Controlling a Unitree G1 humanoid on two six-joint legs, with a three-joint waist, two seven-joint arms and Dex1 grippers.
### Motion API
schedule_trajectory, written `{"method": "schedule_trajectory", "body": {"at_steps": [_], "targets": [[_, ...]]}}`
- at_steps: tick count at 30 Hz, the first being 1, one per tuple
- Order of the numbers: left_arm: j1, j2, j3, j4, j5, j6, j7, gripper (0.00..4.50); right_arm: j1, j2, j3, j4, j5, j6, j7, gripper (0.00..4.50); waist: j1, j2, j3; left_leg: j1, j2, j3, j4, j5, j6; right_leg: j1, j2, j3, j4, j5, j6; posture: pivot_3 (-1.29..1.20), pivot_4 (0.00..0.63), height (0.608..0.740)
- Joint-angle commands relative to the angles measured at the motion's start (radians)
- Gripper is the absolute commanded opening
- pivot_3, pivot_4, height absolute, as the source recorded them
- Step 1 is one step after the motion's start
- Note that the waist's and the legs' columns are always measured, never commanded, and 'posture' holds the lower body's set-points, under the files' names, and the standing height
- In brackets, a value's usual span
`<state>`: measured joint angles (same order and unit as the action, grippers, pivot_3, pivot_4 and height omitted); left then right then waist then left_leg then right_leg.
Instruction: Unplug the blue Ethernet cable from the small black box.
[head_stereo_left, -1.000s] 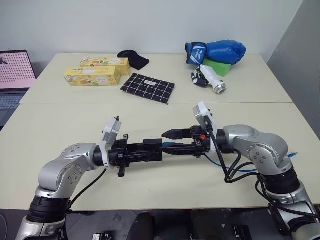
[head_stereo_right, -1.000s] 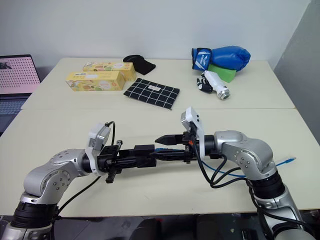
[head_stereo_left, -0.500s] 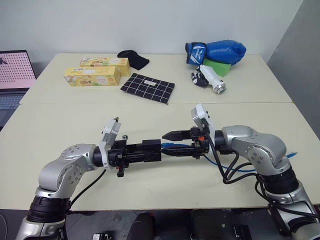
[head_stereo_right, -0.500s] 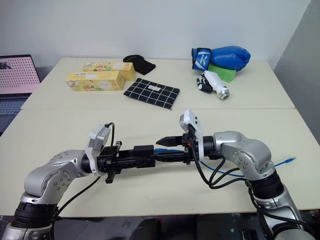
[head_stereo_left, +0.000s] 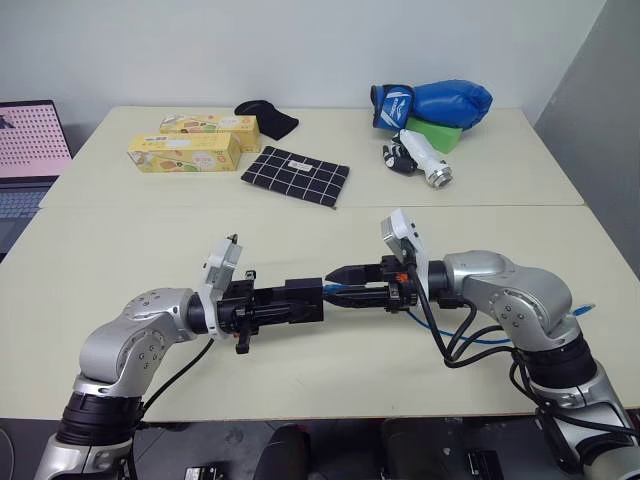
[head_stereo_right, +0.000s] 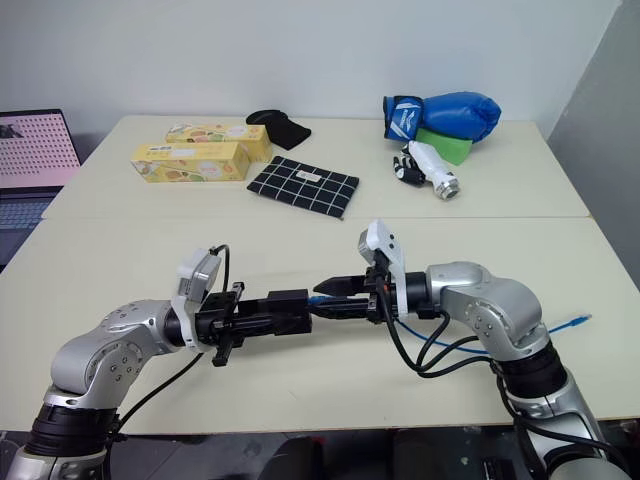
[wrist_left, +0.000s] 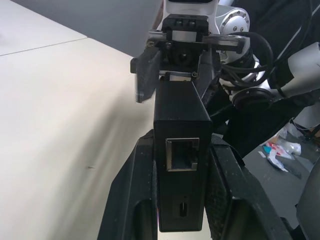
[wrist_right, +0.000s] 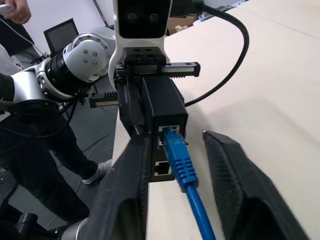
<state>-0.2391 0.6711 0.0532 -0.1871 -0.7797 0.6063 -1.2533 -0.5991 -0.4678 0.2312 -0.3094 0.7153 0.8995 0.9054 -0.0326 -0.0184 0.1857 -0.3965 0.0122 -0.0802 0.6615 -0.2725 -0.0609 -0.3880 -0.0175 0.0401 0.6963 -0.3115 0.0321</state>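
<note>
The small black box (head_stereo_left: 303, 300) is held above the near half of the cream table (head_stereo_left: 130, 250), between the two arms, with its long axis running level from the robot's left to its right. The left gripper (wrist_left: 181, 200) is clamped on it, one finger pressed flat against each long side, so the box sticks out past the fingertips toward the other arm. In the left wrist view the near end face shows an open square port with a small slot beside it. The opposite end faces the right gripper (wrist_right: 182, 165), and there the blue Ethernet cable (wrist_right: 180, 162) sits plugged into a port, its blue boot and cord running straight out along the same line as the box. The right gripper's two fingers lie on either side of that boot with a visible gap to each, partly open and not yet pinching it. From the head camera the plug itself is a small blue speck between the fingers and hard to make out. The rest of the cord is hidden behind the right arm and reappears as blue loops on the table, with its free end (head_stereo_right: 578, 321) lying near the table's right edge.
</note>
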Motion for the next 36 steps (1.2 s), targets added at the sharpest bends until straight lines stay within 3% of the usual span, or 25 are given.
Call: {"method": "schedule_trajectory", "body": {"at_steps": [1, 5, 14, 23, 27, 33, 36], "targets": [[-0.001, -0.006, 0.009, -0.018, -0.010, -0.007, -0.002, 0.79, 0.002, -0.006, -0.006, -0.016, -0.009, -0.022, 0.014, 0.70, 0.000, 0.000, 0.000, 0.000, 0.000, 0.000, 0.000, 0.000, 0.000, 0.000, 0.000, 0.000, 0.000, 0.000, 0.000, 0.00, 0.150, 0.740], [-0.001, -0.005, 0.007, -0.020, -0.009, -0.008, -0.008, 0.79, 0.002, -0.007, -0.005, -0.015, -0.014, -0.023, 0.025, 0.06, 0.000, 0.000, 0.000, 0.000, 0.000, 0.000, 0.000, 0.000, 0.000, 0.000, 0.000, 0.000, 0.000, 0.000, 0.000, 0.00, 0.150, 0.740], [0.022, -0.005, 0.033, -0.029, -0.024, -0.009, -0.012, 0.79, -0.009, -0.051, -0.020, 0.035, 0.005, 0.042, 0.069, 0.06, 0.000, 0.000, 0.000, 0.000, 0.000, 0.000, 0.000, 0.000, 0.000, 0.000, 0.000, 0.000, 0.000, 0.000, 0.000, 0.00, 0.150, 0.740], [0.074, 0.016, 0.143, -0.022, -0.046, 0.001, 0.048, 0.79, 0.011, -0.112, -0.100, 0.174, -0.080, -0.052, 0.039, 0.03, -0.002, 0.000, 0.000, 0.000, 0.000, 0.000, 0.000, 0.000, 0.000, 0.000, 0.000, 0.000, -0.001, 0.000, 0.000, 0.00, 0.150, 0.740], [0.086, 0.013, 0.165, -0.023, -0.039, -0.002, 0.093, 0.79, -0.033, -0.068, -0.141, 0.346, -0.213, -0.214, -0.087, 0.03, -0.003, 0.000, 0.000, 0.000, 0.000, 0.001, 0.000, 0.000, 0.000, 0.000, 0.000, 0.000, 0.000, 0.000, 0.000, 0.00, 0.150, 0.740], [0.085, 0.018, 0.138, -0.023, -0.018, 0.017, 0.138, 0.79, -0.122, -0.010, -0.122, 0.808, -0.595, -0.627, -0.501, 0.03, -0.001, 0.000, 0.000, 0.000, 0.000, 0.003, 0.000, 0.000, 0.000, -0.001, 0.000, 0.001, 0.000, 0.000, 0.000, 0.00, 0.150, 0.740], [0.082, 0.015, 0.134, -0.025, -0.004, 0.012, 0.153, 0.79, -0.150, 0.004, -0.138, 0.932, -0.634, -0.691, -0.534, 0.03, 0.000, 0.000, 0.000, -0.002, -0.001, 0.004, 0.000, 0.000, 0.000, -0.002, -0.001, 0.001, -0.001, 0.000, 0.000, 0.00, 0.150, 0.740]]}}
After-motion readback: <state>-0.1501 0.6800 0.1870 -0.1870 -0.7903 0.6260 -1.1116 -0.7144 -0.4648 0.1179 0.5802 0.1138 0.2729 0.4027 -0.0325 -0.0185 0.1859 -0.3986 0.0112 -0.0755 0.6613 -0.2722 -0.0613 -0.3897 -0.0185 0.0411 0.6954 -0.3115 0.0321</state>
